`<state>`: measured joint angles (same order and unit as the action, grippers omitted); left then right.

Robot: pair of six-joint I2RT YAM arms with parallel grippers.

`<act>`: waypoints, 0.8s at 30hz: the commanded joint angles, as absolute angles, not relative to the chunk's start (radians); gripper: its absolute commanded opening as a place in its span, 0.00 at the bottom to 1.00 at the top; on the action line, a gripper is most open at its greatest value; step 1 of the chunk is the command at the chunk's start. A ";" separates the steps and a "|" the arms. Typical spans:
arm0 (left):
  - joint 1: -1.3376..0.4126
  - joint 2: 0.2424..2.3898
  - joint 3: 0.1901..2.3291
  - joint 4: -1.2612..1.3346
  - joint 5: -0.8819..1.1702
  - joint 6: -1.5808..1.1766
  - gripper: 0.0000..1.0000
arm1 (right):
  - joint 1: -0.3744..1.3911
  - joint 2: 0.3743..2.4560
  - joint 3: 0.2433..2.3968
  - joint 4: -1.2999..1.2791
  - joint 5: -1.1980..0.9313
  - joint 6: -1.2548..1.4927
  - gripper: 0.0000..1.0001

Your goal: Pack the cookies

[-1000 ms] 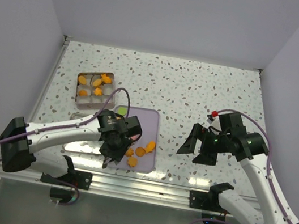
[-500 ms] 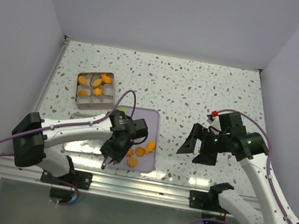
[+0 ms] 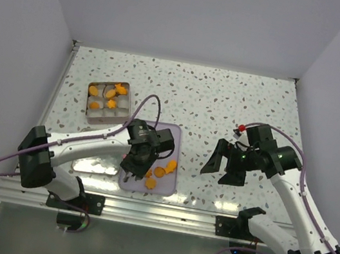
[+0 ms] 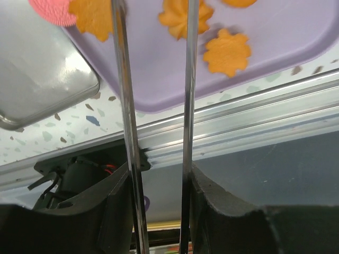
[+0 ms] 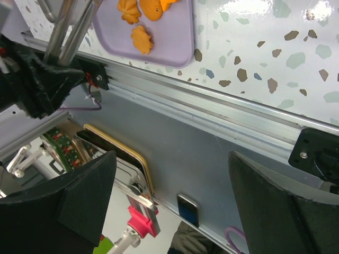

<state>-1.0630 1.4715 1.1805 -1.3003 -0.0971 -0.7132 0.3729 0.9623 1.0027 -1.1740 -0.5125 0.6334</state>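
Several orange cookies (image 3: 161,171) lie on a purple tray (image 3: 169,137), and more sit in the white cups of an open square tin (image 3: 108,100). My left gripper (image 3: 133,165) hovers over the tray's near left part, shut on metal tongs (image 4: 125,90). The tongs' two blades stand a little apart and run over the tray (image 4: 275,32), past orange flower cookies (image 4: 228,51) and a pink one (image 4: 50,8); their tips are out of frame. My right gripper (image 3: 225,165) hangs open and empty right of the tray. The right wrist view shows cookies (image 5: 141,39) near the tray's front corner.
A silver tin lid (image 3: 95,165) lies left of the tray at the table's near edge. The aluminium rail (image 3: 162,214) runs along the front. A small red piece (image 3: 243,127) shows on the right arm's cable. White walls stand left, right and behind.
My left gripper has shifted a little farther in over the tray with the tongs, whose blades have come slightly closer together. The right arm has barely moved.
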 commanded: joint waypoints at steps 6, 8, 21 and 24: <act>-1.016 1.467 1.385 -1.316 -0.147 -0.690 0.42 | 0.376 0.983 1.032 -1.157 -0.522 0.591 0.90; -0.953 1.457 1.410 -1.316 -0.150 -0.673 0.42 | 0.376 0.988 1.032 -1.158 -0.525 0.588 0.90; -0.539 1.508 1.623 -1.312 -0.271 -0.506 0.41 | 0.376 1.026 1.051 -1.152 -0.535 0.568 0.90; -0.473 1.545 1.654 -1.310 -0.275 -0.479 0.41 | 0.376 1.035 1.065 -1.157 -0.532 0.561 0.90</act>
<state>-0.5198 1.5188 1.6001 -1.3041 -0.2306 -0.5453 0.3729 1.0298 1.0115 -1.1728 -0.5159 0.5884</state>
